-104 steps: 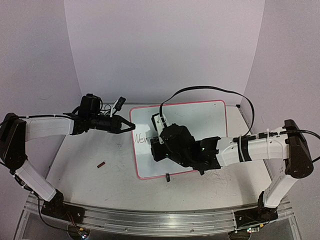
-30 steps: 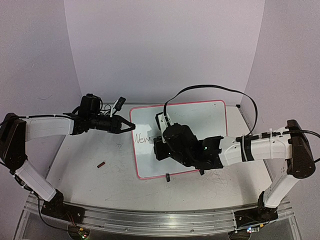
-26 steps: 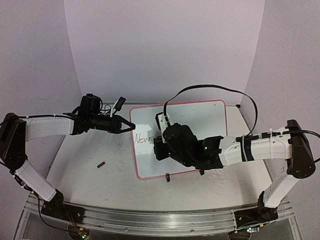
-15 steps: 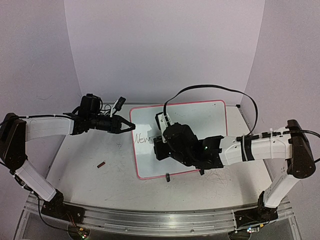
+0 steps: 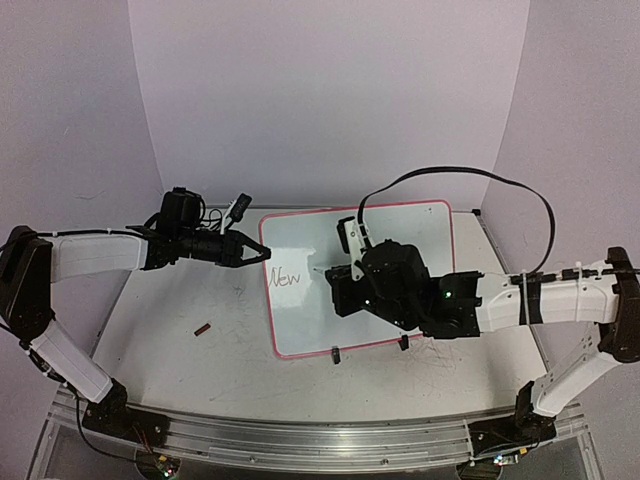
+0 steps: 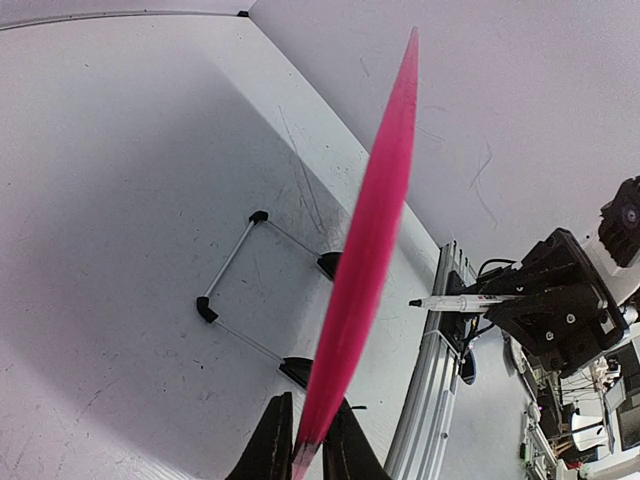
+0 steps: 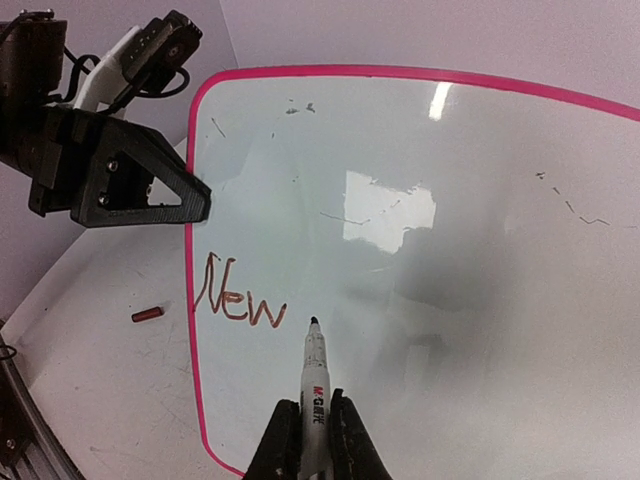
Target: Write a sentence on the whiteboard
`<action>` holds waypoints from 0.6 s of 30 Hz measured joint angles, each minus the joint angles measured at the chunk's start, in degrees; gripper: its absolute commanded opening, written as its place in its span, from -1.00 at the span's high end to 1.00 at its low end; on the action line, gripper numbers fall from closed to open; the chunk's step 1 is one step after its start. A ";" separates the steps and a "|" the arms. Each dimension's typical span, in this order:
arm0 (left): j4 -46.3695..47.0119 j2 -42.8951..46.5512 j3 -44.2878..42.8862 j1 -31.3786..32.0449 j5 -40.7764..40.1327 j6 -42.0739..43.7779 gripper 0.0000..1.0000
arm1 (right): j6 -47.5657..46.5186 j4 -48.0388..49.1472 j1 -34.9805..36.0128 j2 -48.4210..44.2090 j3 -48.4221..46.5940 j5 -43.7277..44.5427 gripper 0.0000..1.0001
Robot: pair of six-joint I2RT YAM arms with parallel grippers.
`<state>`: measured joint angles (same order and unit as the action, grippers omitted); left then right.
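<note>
Handwriting so far reads just "New", thin dark marker strokes near the left edge of the whiteboard, about halfway down that edge in the top view. Board stands on the table right of centre, pink rim all round, with two small black clips on its near edge. Marker points at the board with its dark tip just right of the "w" (cannot tell if the tip touches the surface). Right gripper has its jaws clamped on the marker barrel, and its arm reaches in from the right across the lower half of the board. Left gripper is pinched tight on the board's pink rim; the top view puts that grip on the left edge near the far-left corner, above the writing. Left wrist view sees the rim edge-on as a blurred pink streak rising from between the fingers. Small red-brown cylinder lies on the table left of the board, well apart from both grippers.
</note>
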<state>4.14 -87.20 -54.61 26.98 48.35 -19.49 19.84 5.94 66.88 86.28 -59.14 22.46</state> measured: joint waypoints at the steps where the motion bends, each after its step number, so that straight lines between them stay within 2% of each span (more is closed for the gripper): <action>1: -0.01 0.00 0.00 0.00 -0.02 0.00 0.78 | 0.00 -0.03 0.02 0.00 0.09 -0.05 1.00; 18: 0.01 0.00 0.00 0.00 -0.02 0.01 0.79 | -0.25 0.13 0.02 0.69 0.11 0.21 1.00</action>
<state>4.14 -87.20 -54.61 26.98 48.34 -19.48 19.59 6.07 66.89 86.97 -59.03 22.67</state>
